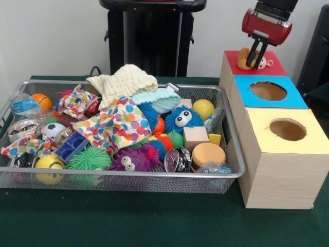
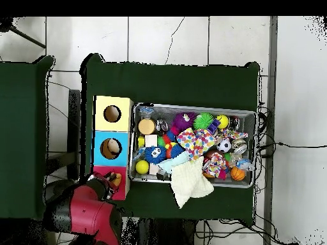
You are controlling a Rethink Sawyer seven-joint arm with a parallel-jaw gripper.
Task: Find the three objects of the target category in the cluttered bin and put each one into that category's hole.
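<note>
The yellow box's hole (image 1: pixel 287 129) and blue box's hole (image 1: pixel 268 91) lie open; a toy (image 1: pixel 245 58) blocks the far red top (image 1: pixel 272 67).

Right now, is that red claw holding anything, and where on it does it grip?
Yes. The gripper holds a small tan plush toy over the red box. Its black fingers close around the toy's middle, with the tan end showing on one side and a pale end on the other.

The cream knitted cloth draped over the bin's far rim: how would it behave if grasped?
The cream knitted cloth looks soft and crumpled, so probably floppy, sagging from any pinch. It overhangs the bin rim, so a push may slide it out. Likely light.
</note>
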